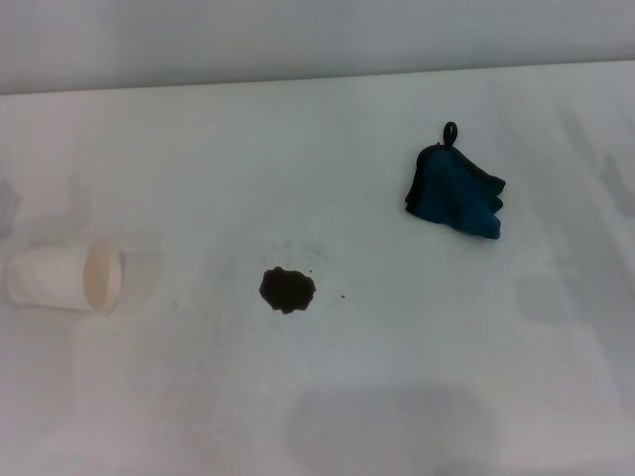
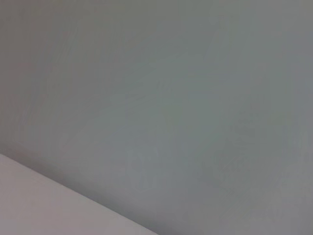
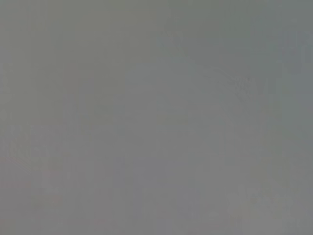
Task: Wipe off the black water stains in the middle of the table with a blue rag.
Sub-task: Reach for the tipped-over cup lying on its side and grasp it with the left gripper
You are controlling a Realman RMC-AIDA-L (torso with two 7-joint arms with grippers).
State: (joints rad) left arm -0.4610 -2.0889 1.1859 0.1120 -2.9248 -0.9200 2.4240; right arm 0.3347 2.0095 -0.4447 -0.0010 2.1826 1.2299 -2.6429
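From the head view, the white table (image 1: 397,377) stretches to a pale wall, with the black water stains (image 1: 288,289) near its middle, the blue rag (image 1: 454,194) crumpled well apart from them toward the far right, its black loop pointing away, and a white paper cup (image 1: 65,279) lying on its side at the left. Neither claw appears here. Both wrist views give only flat grey, perhaps bare surface, so neither claw's state can be told.
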